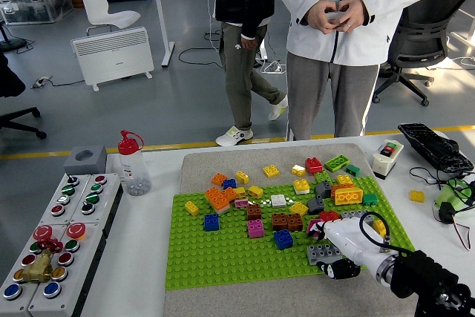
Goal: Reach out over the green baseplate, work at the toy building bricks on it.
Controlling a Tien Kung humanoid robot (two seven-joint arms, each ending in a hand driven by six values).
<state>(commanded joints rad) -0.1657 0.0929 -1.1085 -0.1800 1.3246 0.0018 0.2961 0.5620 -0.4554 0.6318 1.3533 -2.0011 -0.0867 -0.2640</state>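
A: Right arm enters from the lower right corner, black forearm low over the table, white-shelled right hand [335,249] stretched out over the near right part of the green baseplate [223,254].

B: Pose of the hand?

A: Laid nearly flat, back of the hand upward, fingers pointing left toward the middle of the plate. Dark fingertips curl down onto a pink brick just beyond a grey one. Whether they actually grip it I cannot tell; the palm hides the underside.

B: Anything else touching the hand?

A: A red brick [329,216] sits just beyond the knuckles, and a blue brick [283,239] lies just left of the fingertips, apart from them.

B: Where is the baseplate itself?

A: On a grey mat [245,161] in the middle of the white table. Most toy building bricks cluster on its far half: an orange brick [218,199], a pink one [255,228], two brown ones [286,221]. Others lie loose on the mat beyond it.

B: Left arm?

A: Not visible.

B: People?

A: One person in a pale jacket [356,5] stands at the far side, both hands clasped around a small object at the waist. A second person in dark clothes [241,5] stands to that one's left in the picture.
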